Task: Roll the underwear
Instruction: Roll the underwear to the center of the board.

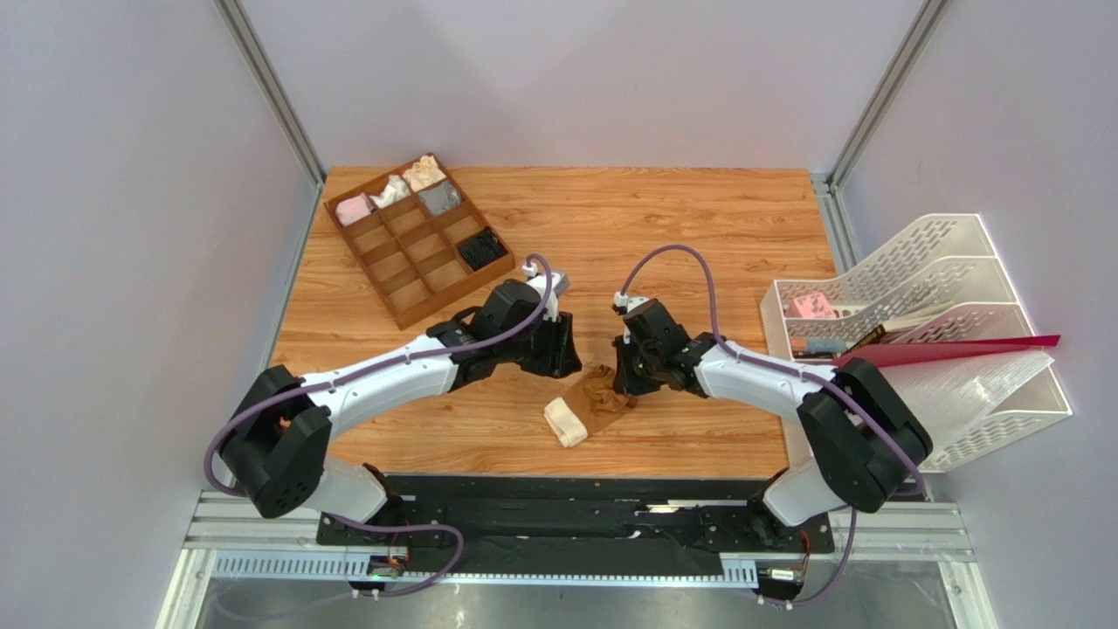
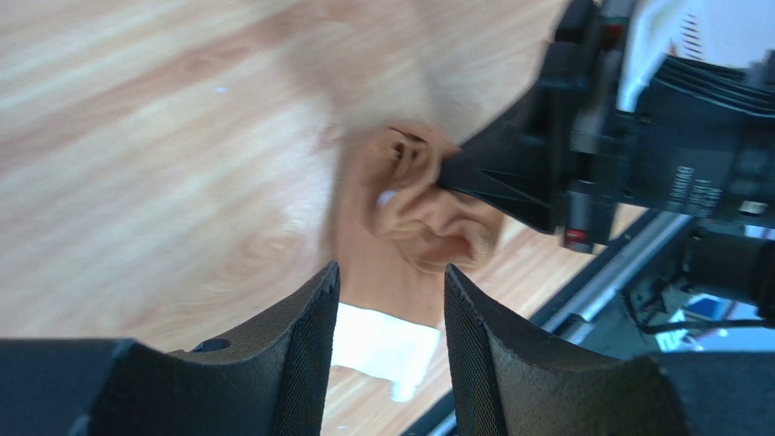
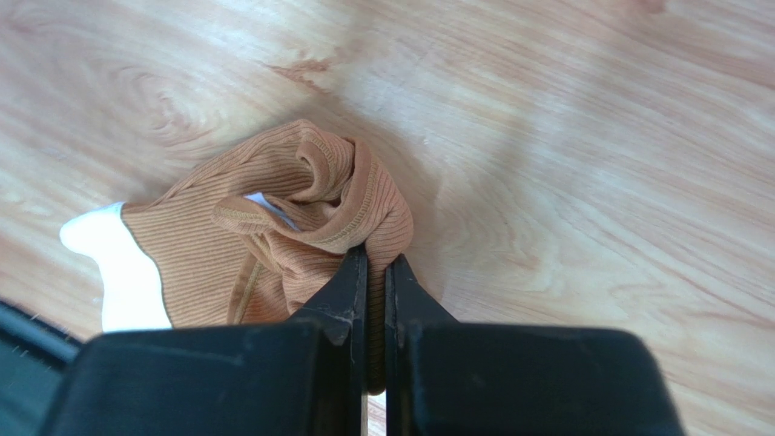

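A divided wooden tray (image 1: 408, 249) on the desk's (image 1: 656, 223) far left holds small fabric bundles (image 1: 353, 209); a white file rack (image 1: 921, 260) with a red folder (image 1: 965, 349) stands right.

No legible text or labels.

The left arm (image 1: 394, 367) and the right arm (image 1: 768, 380) both stretch forward from their bases and bend inward, so their wrists come close and nearly face each other. The left gripper (image 2: 391, 272) tilts downward with its jaws parted, gripping nothing. The right gripper (image 3: 376, 256) points down with its jaws pressed almost together, pinching a fold of the underwear (image 3: 273, 227).
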`<state>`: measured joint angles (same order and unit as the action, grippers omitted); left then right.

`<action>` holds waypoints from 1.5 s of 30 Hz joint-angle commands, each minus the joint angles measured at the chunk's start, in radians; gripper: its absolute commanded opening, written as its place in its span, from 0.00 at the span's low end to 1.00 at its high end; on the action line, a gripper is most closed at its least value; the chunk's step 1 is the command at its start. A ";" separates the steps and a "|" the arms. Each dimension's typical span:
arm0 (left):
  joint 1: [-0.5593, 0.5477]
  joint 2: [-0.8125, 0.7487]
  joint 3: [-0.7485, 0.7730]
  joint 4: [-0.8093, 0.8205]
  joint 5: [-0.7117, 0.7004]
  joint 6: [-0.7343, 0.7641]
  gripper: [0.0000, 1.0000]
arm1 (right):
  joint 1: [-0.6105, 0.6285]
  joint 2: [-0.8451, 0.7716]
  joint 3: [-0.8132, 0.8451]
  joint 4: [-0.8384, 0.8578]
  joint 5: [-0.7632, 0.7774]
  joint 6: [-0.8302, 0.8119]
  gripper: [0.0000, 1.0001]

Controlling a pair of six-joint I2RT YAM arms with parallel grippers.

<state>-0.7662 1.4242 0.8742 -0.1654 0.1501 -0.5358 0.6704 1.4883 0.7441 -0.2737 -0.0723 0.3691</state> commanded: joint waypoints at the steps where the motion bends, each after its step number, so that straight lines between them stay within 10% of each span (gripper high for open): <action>1: -0.065 0.002 -0.030 0.055 0.022 -0.102 0.52 | 0.046 -0.028 0.049 -0.047 0.225 0.047 0.00; 14: -0.111 0.168 -0.061 0.299 0.091 -0.240 0.52 | 0.156 -0.065 0.069 -0.087 0.405 0.160 0.00; 45: -0.113 0.250 -0.014 0.239 0.049 -0.205 0.53 | 0.261 -0.096 -0.015 -0.018 0.460 0.286 0.00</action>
<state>-0.8753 1.7432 0.8391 0.1402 0.2302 -0.7765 0.9070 1.3491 0.7284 -0.3077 0.3279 0.6182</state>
